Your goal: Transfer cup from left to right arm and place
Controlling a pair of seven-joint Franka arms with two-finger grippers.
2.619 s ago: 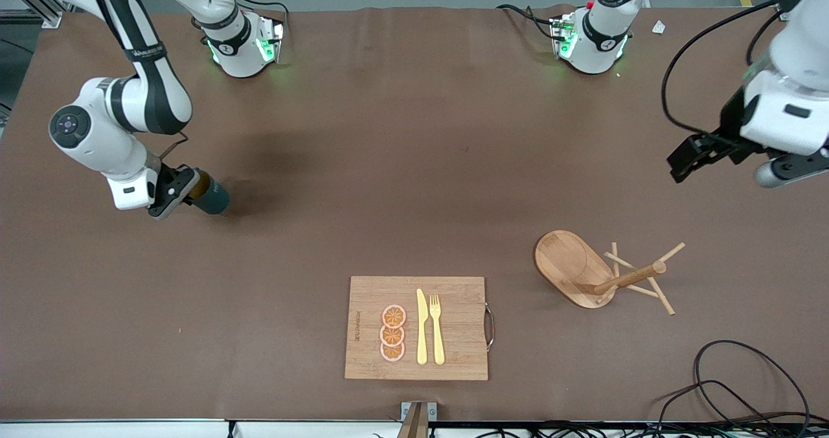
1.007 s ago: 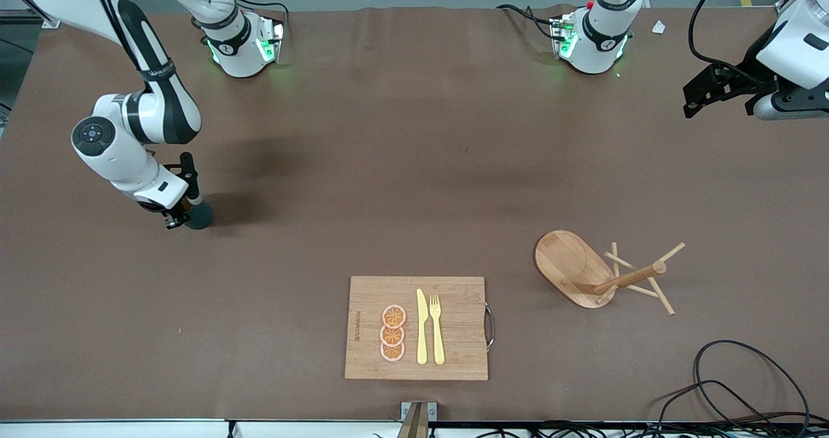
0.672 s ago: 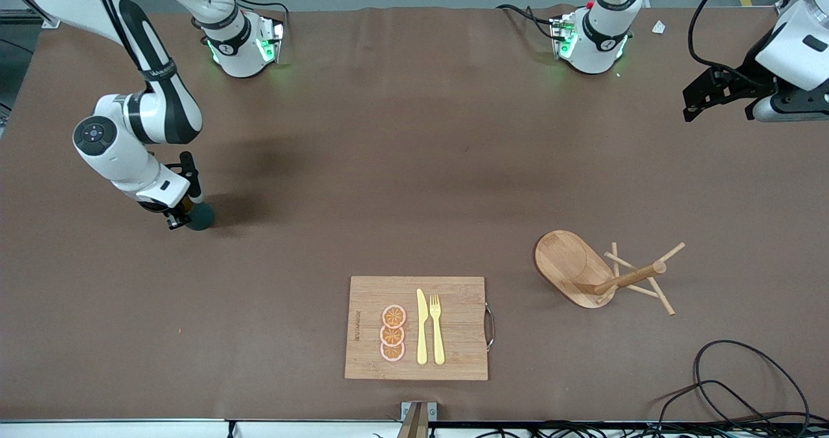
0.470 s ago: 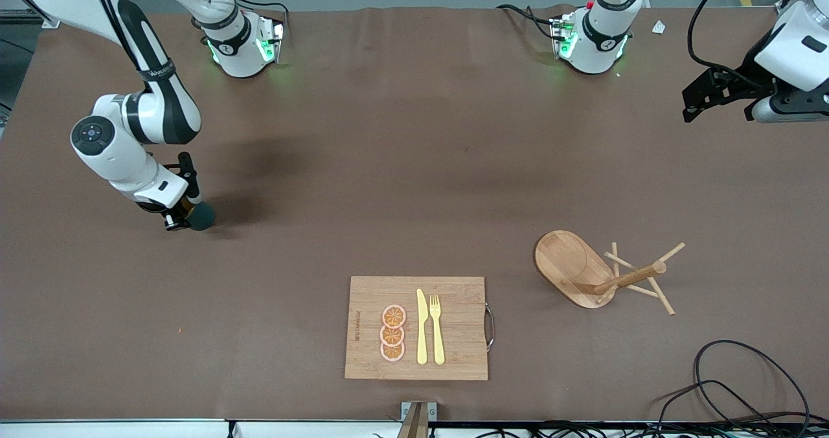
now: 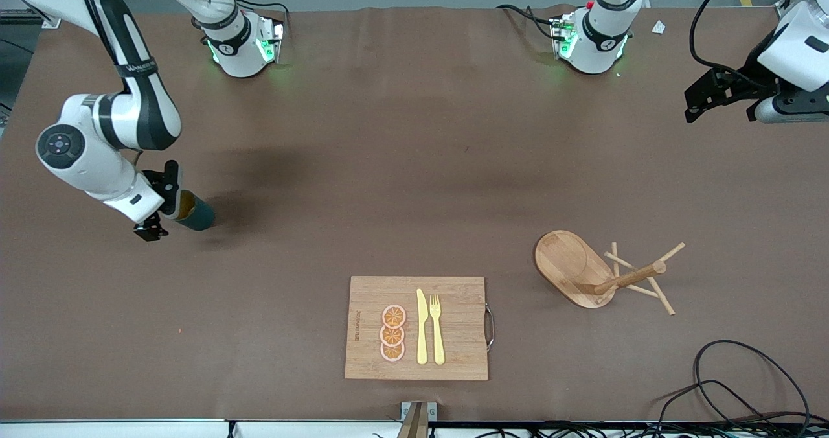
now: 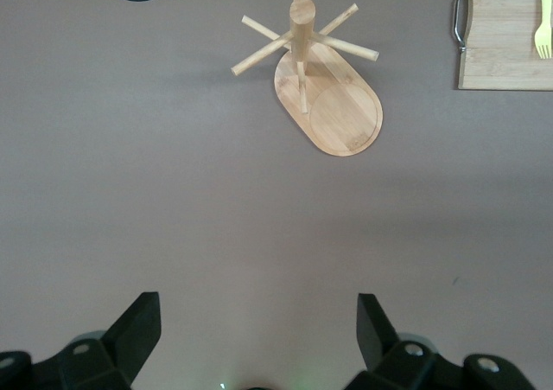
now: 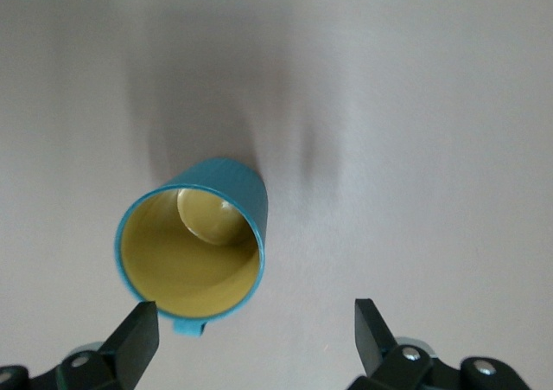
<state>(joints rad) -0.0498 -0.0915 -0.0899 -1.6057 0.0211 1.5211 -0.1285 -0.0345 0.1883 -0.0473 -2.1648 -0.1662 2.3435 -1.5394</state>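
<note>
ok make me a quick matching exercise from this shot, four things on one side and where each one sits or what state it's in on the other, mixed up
Things:
1. cup
2. right end effector
3. fork
4. left end effector

Places or states:
A. lying on the cutting board beside the knife
B. open, over bare table toward the left arm's end, holding nothing
C. standing upright on the table toward the right arm's end, not gripped
D. open, just above the cup

Pairs: 1-C, 2-D, 3-A, 4-B
</note>
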